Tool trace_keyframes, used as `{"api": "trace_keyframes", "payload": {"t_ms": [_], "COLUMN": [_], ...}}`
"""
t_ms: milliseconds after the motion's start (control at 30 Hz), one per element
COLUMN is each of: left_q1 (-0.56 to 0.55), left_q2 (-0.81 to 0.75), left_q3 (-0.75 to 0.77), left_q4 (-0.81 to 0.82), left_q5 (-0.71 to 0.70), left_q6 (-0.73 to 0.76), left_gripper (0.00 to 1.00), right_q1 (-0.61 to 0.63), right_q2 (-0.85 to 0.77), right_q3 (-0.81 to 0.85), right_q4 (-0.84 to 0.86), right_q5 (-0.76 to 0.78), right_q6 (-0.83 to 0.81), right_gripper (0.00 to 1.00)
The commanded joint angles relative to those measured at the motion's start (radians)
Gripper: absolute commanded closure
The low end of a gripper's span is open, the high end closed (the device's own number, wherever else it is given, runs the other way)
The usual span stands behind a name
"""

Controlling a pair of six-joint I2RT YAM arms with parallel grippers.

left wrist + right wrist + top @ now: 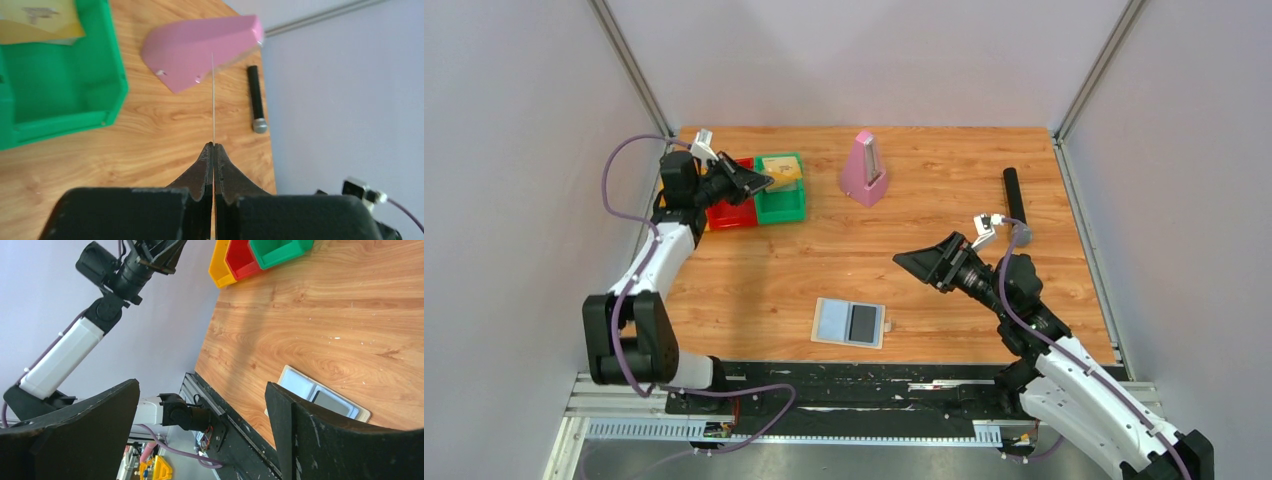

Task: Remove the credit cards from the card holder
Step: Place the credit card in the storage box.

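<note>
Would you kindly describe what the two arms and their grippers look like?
The left arm and right arm share black joints, white covers and a purple cable each. The left gripper and right gripper are black, with two tapering wedge-shaped fingers.

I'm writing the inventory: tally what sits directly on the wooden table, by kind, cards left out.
Bins: 3 (yellow bin, red bin, green bin)
Card holder: 1
Pink metronome-like object: 1
Black stick: 1
Total: 6
</note>
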Motion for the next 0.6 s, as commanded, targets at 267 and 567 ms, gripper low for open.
{"api": "trace_keyframes", "payload": {"t_ms": [267, 567], "left_q1": [0.034, 0.035], "left_q2": [0.387, 0.536], "left_q3": [0.284, 0.399], "left_q4": [-0.151, -0.153], "left_q5": [-0.187, -0.169], "left_q6": [0.127, 0.137], "left_gripper": [1.00, 1.00], "right_q1": [-0.006, -0.011], "right_q2": [0.001, 0.035], "right_q3": [0.023, 0.030], "right_q4": [-0.015, -0.016], "right_q5": [0.079, 0.100], "right_q6": [-0.062, -0.081], "right_gripper": [0.00, 0.00]}}
